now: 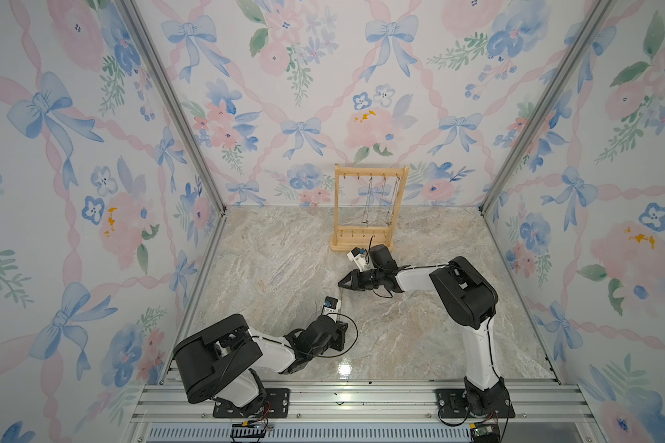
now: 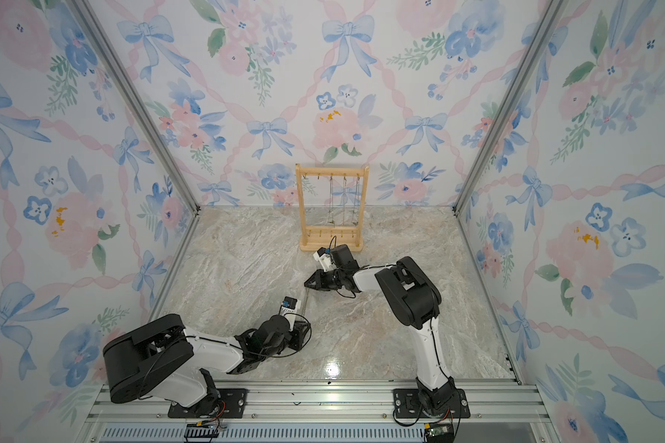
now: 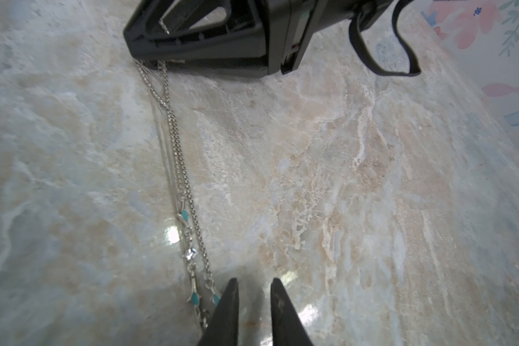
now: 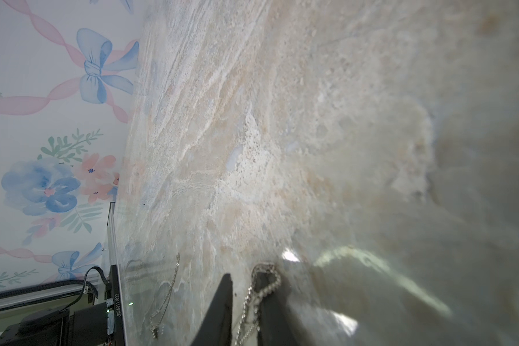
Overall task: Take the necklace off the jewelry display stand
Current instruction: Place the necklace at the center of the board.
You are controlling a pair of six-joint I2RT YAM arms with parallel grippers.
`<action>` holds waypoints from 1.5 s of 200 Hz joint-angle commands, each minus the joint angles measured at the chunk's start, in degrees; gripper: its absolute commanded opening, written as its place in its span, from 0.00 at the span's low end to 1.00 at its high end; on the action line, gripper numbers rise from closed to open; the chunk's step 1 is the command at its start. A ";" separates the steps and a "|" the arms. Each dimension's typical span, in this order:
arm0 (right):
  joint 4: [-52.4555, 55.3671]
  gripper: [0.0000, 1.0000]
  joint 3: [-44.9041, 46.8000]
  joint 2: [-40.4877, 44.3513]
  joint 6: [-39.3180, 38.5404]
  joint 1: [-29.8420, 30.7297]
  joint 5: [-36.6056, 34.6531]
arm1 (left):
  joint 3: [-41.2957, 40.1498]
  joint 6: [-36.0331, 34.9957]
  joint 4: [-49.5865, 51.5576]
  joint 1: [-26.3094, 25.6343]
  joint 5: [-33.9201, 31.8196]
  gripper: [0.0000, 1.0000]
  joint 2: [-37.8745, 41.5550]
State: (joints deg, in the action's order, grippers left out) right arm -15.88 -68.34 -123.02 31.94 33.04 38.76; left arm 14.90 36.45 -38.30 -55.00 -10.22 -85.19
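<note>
apparent release step: necklace (image 3: 179,155) lies on the table (image 1: 285,249), near of the jewelry display stand (image 1: 371,170); right gripper (image 4: 246,272) parted, with it looped over one finger (image 4: 271,302); left gripper (image 3: 253,281) parted, empty. next, likely: slip that finger free.

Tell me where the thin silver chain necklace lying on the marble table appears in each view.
Both top views: the thin silver chain necklace is a faint short line near centre.
Left wrist: long strand, left of the picture's centre.
Right wrist: the picture's lower middle.
Shared landmark: the black right gripper, at the chain's end.
</note>
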 commanded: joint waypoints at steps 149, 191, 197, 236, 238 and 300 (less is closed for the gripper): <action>16.60 0.32 -6.03 0.68 -8.80 -0.96 -7.24 | -6.59 5.72 6.16 -1.64 2.90 0.21 -1.24; 19.35 0.33 -8.48 -0.18 -10.53 -1.04 -8.63 | -7.43 6.66 5.64 -2.30 2.49 0.21 -0.73; 19.60 0.34 -8.87 -0.33 -10.69 -1.04 -8.78 | -7.40 6.76 5.53 -2.38 2.35 0.21 -0.81; 20.22 0.34 -10.39 -1.07 -10.69 -1.31 -8.97 | -6.92 6.80 5.23 -2.57 1.96 0.21 -1.30; 20.26 0.34 -10.50 -1.08 -10.63 -1.31 -9.01 | -6.90 6.80 5.25 -2.63 2.02 0.21 -1.39; 19.58 0.35 -10.11 2.30 -10.15 -1.48 -8.79 | -5.80 6.46 5.19 -2.64 2.09 0.25 -1.32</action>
State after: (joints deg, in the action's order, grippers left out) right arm 2.52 -78.28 -122.76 22.24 32.18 30.76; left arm 10.39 42.28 -44.31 -57.10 -9.76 -84.20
